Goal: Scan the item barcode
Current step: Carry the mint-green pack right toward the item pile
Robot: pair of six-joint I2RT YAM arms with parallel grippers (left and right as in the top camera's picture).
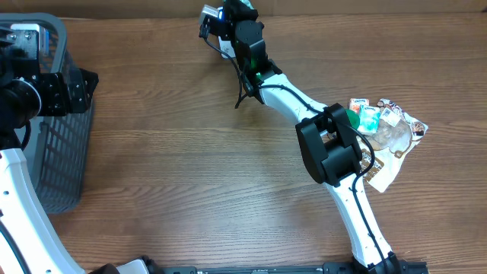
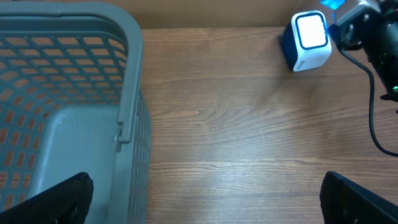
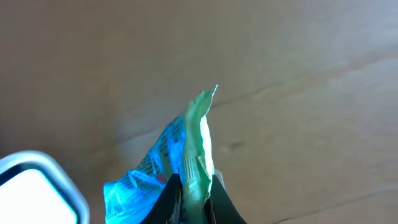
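From overhead, my right gripper (image 1: 227, 14) was at the top centre of the frame, just beside the small scanner (image 1: 208, 19); what it held could not be made out there. A loose pile of snack packets (image 1: 384, 125) lay at the right edge of the wooden table (image 1: 175, 167), and my left arm hung over the grey basket (image 1: 53, 152) at the far left. In my left wrist view, my left gripper (image 2: 208, 180) stood as wide as it goes, one finger in each lower corner, holding nothing. The basket filled the left side, and the scanner showed its lit white face at the upper right. In my right wrist view, my fingers (image 3: 171, 199) were pinched tight on the edge of a green and blue packet (image 3: 198, 140), which stood upright at the centre. The scanner was near it at the lower left.
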